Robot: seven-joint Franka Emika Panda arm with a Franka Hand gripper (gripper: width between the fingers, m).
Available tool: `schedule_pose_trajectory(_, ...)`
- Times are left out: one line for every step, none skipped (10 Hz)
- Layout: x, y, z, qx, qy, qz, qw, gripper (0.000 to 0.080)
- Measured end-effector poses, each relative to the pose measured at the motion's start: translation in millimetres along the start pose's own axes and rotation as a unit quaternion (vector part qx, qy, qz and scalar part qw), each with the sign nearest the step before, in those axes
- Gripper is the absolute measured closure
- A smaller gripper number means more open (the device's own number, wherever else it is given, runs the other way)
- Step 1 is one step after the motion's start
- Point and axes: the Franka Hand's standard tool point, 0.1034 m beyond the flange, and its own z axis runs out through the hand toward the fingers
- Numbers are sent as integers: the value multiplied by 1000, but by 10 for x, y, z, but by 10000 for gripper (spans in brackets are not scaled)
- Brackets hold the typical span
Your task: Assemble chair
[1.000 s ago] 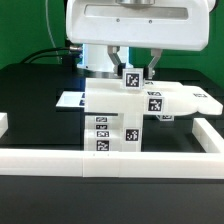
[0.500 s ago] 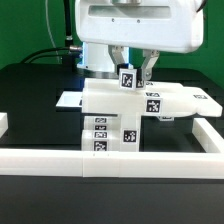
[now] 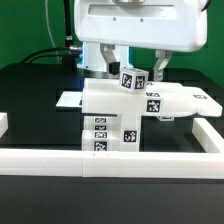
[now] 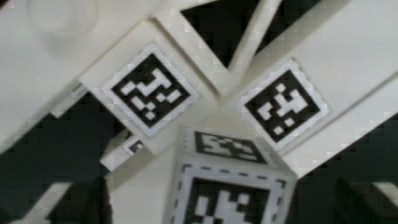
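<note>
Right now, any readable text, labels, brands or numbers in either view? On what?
No words, brands or numbers can be read in either view.
Only signs: black-and-white square tags on the white chair parts. They are coded patterns, not text.
Wrist view: the tags appear close up and show no characters.

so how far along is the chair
Done: several tagged chair parts sit stacked as one block by the border rail. In hand: nothing; the end effector stands open either side of the cube-ended piece on top. Left: it does not look like a finished chair yet.
</note>
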Motion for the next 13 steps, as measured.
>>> schedule_pose_trajectory(1,1,-1,0,0,-29,1000,157)
schedule_pose_trajectory(4,5,0,0,0,-70,998,157)
schedule_pose_trajectory(7,9,-1,0,0,-109,994,151)
schedule_pose_trajectory(9,12,-1,0,0,-146,989,151)
schedule_pose_trajectory(14,18,-2,0,0,-188,982,150)
schedule_pose_trajectory(16,13,-4,0,1,-235,972,150)
schedule_pose_trajectory(7,-27,-7,2,5,-269,963,150)
schedule_pose_trajectory(-6,-61,-7,3,8,-300,954,150)
schedule_pose_trajectory(2,-85,-12,4,14,-353,935,150)
schedule_pose_trajectory(13,-95,-16,4,18,-389,921,150)
schedule_pose_trajectory(18,-86,-15,2,18,-409,912,150)
schedule_pose_trajectory(23,-76,-13,-3,19,-437,899,150)
schedule_pose_trajectory(28,-69,-8,-5,21,-457,889,150)
